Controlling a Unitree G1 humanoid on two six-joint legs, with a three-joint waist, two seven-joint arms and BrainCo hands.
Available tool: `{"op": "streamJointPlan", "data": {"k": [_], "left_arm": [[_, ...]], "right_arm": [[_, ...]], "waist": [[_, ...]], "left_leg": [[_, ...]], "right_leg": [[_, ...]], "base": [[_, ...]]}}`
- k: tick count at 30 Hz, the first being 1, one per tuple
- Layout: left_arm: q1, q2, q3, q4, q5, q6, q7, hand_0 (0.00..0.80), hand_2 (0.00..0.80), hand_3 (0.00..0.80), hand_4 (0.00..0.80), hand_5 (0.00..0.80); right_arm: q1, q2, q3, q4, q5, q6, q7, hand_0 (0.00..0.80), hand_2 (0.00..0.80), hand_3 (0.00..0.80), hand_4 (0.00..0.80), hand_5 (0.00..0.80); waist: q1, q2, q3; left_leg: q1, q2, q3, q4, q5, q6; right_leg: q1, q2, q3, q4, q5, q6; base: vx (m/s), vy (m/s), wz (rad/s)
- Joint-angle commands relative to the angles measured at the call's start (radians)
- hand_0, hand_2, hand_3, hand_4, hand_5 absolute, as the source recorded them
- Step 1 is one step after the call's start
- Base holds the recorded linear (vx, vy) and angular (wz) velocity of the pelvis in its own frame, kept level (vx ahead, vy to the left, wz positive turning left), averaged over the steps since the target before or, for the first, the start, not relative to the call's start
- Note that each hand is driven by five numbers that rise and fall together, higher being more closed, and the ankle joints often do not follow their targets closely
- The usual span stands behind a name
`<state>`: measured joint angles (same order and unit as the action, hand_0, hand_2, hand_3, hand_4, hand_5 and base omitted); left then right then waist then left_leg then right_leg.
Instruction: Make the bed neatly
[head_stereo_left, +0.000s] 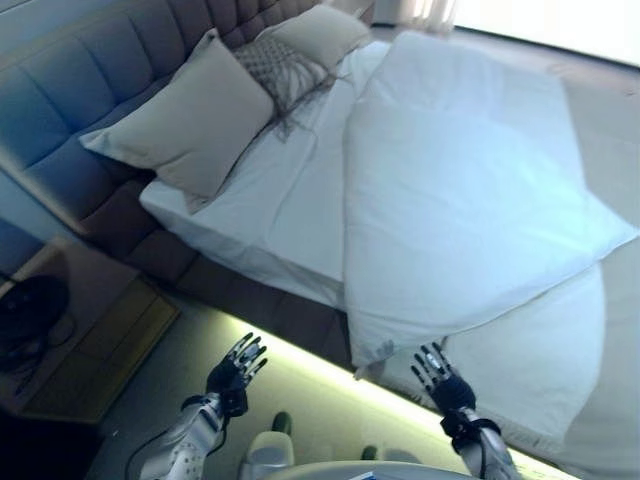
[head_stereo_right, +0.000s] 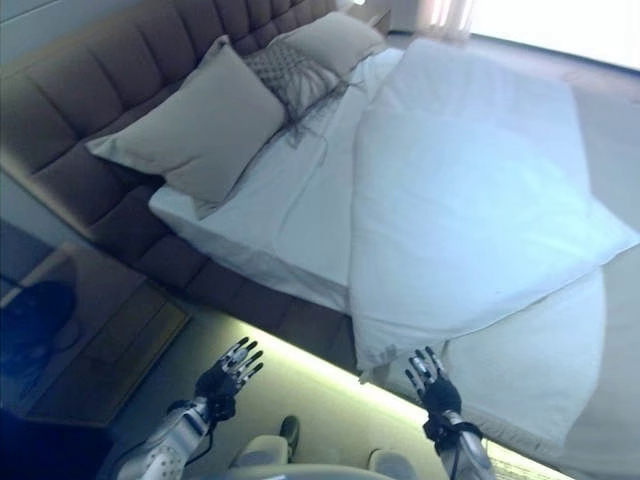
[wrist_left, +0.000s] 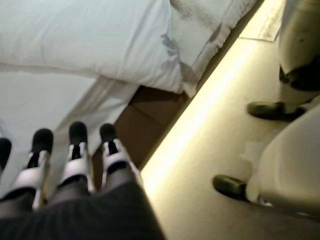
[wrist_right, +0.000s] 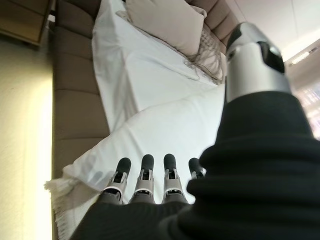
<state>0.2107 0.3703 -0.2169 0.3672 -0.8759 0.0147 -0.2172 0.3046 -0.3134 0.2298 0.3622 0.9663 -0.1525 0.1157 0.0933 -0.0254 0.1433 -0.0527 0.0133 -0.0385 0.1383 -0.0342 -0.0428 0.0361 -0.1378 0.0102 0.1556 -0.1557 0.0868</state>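
both hands, left hand (head_stereo_left: 233, 372) and right hand (head_stereo_left: 440, 378), hover with fingers released beside the bed (head_stereo_left: 290, 215), the duvet (head_stereo_left: 460, 190) lying askew

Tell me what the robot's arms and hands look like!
Both arms are shiny silver-grey metal. The left hand and right hand each have silver fingers with rounded dark tips. A dark ribbed cover, a bit like a knitted cuff, wraps the back of each hand and the wrist. The thumb, seen close up in the right wrist view, is chunky silver with dark patches.
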Motion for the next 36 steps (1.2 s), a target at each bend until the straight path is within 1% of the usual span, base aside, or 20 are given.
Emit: {"op": "streamJointPlan", "data": {"k": [1,3,4,5,8,10,12,13,15,16,18,19,20,21,23,26,29,31,33,36], "left_arm": [[-0.001,-0.007,0.008,-0.049,0.049,-0.026,-0.003,0.000,0.000,0.000,0.000,0.000],[0.007,0.004,0.016,-0.083,0.046,-0.025,0.007,0.000,0.000,0.000,0.000,0.000],[0.015,0.005,0.022,-0.091,0.046,-0.026,0.004,0.000,0.000,0.000,0.000,0.000],[0.015,0.009,0.029,-0.086,0.057,-0.032,-0.006,0.000,0.000,0.000,0.000,0.000],[-0.013,0.016,0.030,-0.052,0.079,-0.038,-0.003,0.000,0.000,0.000,0.000,0.000],[-0.024,0.016,0.034,-0.044,0.074,-0.035,0.018,0.000,0.000,0.000,0.000,0.000],[-0.027,0.014,0.037,-0.050,0.063,-0.036,0.032,0.000,0.000,0.000,0.000,0.000],[-0.024,0.015,0.038,-0.052,0.061,-0.038,0.036,0.000,0.000,0.000,0.000,0.000],[-0.024,0.011,0.039,-0.041,0.059,-0.045,0.037,0.000,0.000,0.000,0.000,0.000],[-0.029,0.009,0.041,-0.032,0.059,-0.046,0.030,0.000,0.000,0.000,0.000,0.000],[-0.030,0.011,0.045,-0.032,0.060,-0.048,0.010,0.000,0.000,0.000,0.000,0.000],[-0.028,0.015,0.051,-0.043,0.055,-0.039,0.000,0.000,0.000,0.000,0.000,0.000],[-0.025,0.019,0.056,-0.054,0.050,-0.032,-0.003,0.000,0.000,0.000,0.000,0.000],[-0.019,0.023,0.064,-0.064,0.044,-0.027,-0.011,0.000,0.000,0.000,0.000,0.000],[-0.010,0.020,0.071,-0.065,0.035,-0.031,-0.010,0.000,0.000,0.000,0.000,0.000],[0.005,0.012,0.089,-0.064,0.036,-0.046,-0.006,0.000,0.000,0.000,0.000,0.000],[0.010,0.011,0.089,-0.054,0.041,-0.059,-0.012,0.000,0.000,0.000,0.000,0.000],[-0.003,-0.002,0.088,-0.027,0.006,-0.057,0.003,0.000,0.000,0.000,0.000,0.000],[-0.012,-0.005,0.080,-0.031,0.011,-0.053,0.000,0.000,0.000,0.000,0.000,0.000],[-0.035,-0.013,0.045,-0.011,-0.001,-0.070,0.011,0.000,0.000,0.000,0.000,0.000]], "right_arm": [[0.022,-0.031,-0.021,-0.071,0.010,-0.041,-0.039,0.000,0.000,0.000,0.000,0.000],[0.039,-0.018,-0.010,-0.090,-0.017,-0.047,-0.024,0.000,0.000,0.000,0.000,0.000],[0.042,-0.011,-0.009,-0.094,-0.040,-0.059,-0.004,0.000,0.000,0.000,0.000,0.000],[0.043,-0.005,-0.008,-0.105,-0.055,-0.067,0.002,0.000,0.000,0.000,0.000,0.000],[0.024,0.010,-0.006,-0.112,-0.061,-0.073,-0.044,0.000,0.000,0.000,0.000,0.000],[0.010,0.013,-0.002,-0.106,-0.056,-0.069,-0.058,0.000,0.000,0.000,0.000,0.000],[-0.005,0.006,0.001,-0.104,-0.051,-0.073,-0.035,0.000,0.000,0.000,0.000,0.000],[-0.012,-0.001,0.001,-0.102,-0.046,-0.079,-0.029,0.000,0.000,0.000,0.000,0.000],[-0.035,-0.007,-0.013,-0.078,-0.029,-0.084,-0.021,0.000,0.000,0.000,0.000,0.000],[-0.050,-0.009,-0.022,-0.065,-0.018,-0.085,-0.018,0.000,0.000,0.000,0.000,0.000],[-0.064,-0.011,-0.034,-0.058,-0.004,-0.079,-0.019,0.000,0.000,0.000,0.000,0.000],[-0.065,-0.009,-0.041,-0.058,-0.004,-0.073,-0.021,0.000,0.000,0.000,0.000,0.000],[-0.062,-0.007,-0.046,-0.060,-0.008,-0.067,-0.019,0.000,0.000,0.000,0.000,0.000],[-0.053,-0.003,-0.052,-0.061,-0.014,-0.062,-0.013,0.000,0.000,0.000,0.000,0.000],[-0.036,0.004,-0.060,-0.050,-0.027,-0.054,0.013,0.000,0.000,0.000,0.000,0.000],[-0.018,0.003,-0.065,-0.051,-0.026,-0.040,0.051,0.000,0.000,0.000,0.000,0.000],[-0.024,-0.010,-0.048,-0.051,0.002,-0.035,0.049,0.000,0.000,0.000,0.000,0.000],[-0.044,-0.018,-0.037,-0.050,-0.002,-0.027,0.021,0.000,0.000,0.000,0.000,0.000],[-0.046,-0.039,-0.024,-0.084,0.012,-0.031,0.003,0.000,0.000,0.000,0.000,0.000],[-0.055,-0.051,-0.028,-0.062,0.040,-0.034,-0.016,0.000,0.000,0.000,0.000,0.000]], "waist": [[-0.009,0.027,-0.066],[0.003,0.014,-0.091],[0.007,0.016,-0.101],[0.008,0.023,-0.110],[0.001,0.039,-0.123],[-0.003,0.039,-0.122],[-0.007,0.037,-0.115],[-0.012,0.032,-0.110],[-0.027,0.022,-0.098],[-0.041,0.011,-0.090],[-0.065,-0.013,-0.080],[-0.074,-0.020,-0.075],[-0.079,-0.022,-0.073],[-0.085,-0.024,-0.072],[-0.087,-0.030,-0.073],[-0.086,-0.042,-0.078],[-0.080,-0.052,-0.086],[-0.080,-0.046,-0.094],[-0.086,-0.038,-0.102],[-0.097,-0.037,-0.107]], "left_leg": [[-0.184,0.022,-0.116,-0.055,0.173,-0.020],[-0.157,-0.022,-0.089,-0.069,0.166,0.029],[-0.142,-0.034,-0.074,-0.077,0.160,0.045],[-0.128,-0.045,-0.066,-0.082,0.151,0.062],[-0.100,-0.081,-0.074,-0.060,0.108,0.095],[-0.082,-0.093,-0.074,-0.050,0.094,0.104],[-0.049,-0.095,-0.068,-0.056,0.086,0.102],[-0.029,-0.095,-0.058,-0.060,0.078,0.097],[0.012,-0.094,-0.049,-0.069,0.050,0.088],[0.036,-0.096,-0.048,-0.073,0.023,0.082],[0.070,-0.107,-0.049,-0.071,-0.029,0.085],[0.089,-0.106,-0.052,-0.070,-0.056,0.087],[0.098,-0.104,-0.056,-0.070,-0.068,0.089],[0.109,-0.098,-0.064,-0.066,-0.085,0.091],[0.117,-0.090,-0.071,-0.052,-0.105,0.093],[0.120,-0.065,-0.076,-0.011,-0.132,0.085],[0.134,-0.024,-0.066,0.020,-0.150,0.062],[0.145,0.016,-0.061,0.038,-0.102,0.042],[0.135,0.066,-0.052,0.074,-0.009,0.019],[0.088,0.116,-0.029,0.163,0.091,0.007]], "right_leg": [[0.105,-0.050,-0.039,0.135,0.026,0.057],[0.073,-0.110,-0.054,0.242,0.163,0.075],[0.055,-0.132,-0.058,0.295,0.201,0.073],[0.028,-0.146,-0.060,0.357,0.220,0.064],[-0.053,-0.145,-0.063,0.501,0.226,0.038],[-0.080,-0.137,-0.065,0.509,0.241,0.027],[-0.106,-0.115,-0.102,0.401,0.227,0.012],[-0.120,-0.105,-0.120,0.312,0.226,0.009],[-0.146,-0.093,-0.127,0.136,0.235,0.011],[-0.161,-0.086,-0.106,0.018,0.259,0.022],[-0.189,-0.079,-0.040,-0.126,0.345,0.062],[-0.198,-0.074,-0.011,-0.172,0.394,0.080],[-0.204,-0.070,0.003,-0.196,0.411,0.088],[-0.212,-0.064,0.015,-0.218,0.424,0.096],[-0.218,-0.064,0.017,-0.192,0.423,0.101],[-0.225,-0.065,0.014,-0.121,0.380,0.098],[-0.210,-0.051,-0.007,-0.096,0.326,0.098],[-0.194,-0.024,-0.029,-0.070,0.288,0.079],[-0.178,0.008,-0.052,-0.047,0.243,0.043],[-0.143,0.048,-0.070,-0.044,0.204,-0.005]], "base": [[0.495,0.316,-0.47],[0.417,0.312,-0.22],[0.391,0.340,-0.24],[0.361,0.319,-0.33],[0.295,0.245,-0.16],[0.206,0.076,0.06],[0.216,-0.039,0.13],[0.188,-0.103,-0.02],[0.228,-0.158,-0.41],[0.287,-0.194,-0.59],[0.283,-0.186,-0.41],[0.254,-0.150,0.00],[0.293,-0.158,0.25],[0.256,-0.134,0.43],[0.255,-0.192,0.63],[0.221,-0.257,0.15],[0.207,-0.321,0.19],[0.175,-0.326,0.28],[0.134,-0.309,0.12],[0.107,-0.334,0.10]]}}
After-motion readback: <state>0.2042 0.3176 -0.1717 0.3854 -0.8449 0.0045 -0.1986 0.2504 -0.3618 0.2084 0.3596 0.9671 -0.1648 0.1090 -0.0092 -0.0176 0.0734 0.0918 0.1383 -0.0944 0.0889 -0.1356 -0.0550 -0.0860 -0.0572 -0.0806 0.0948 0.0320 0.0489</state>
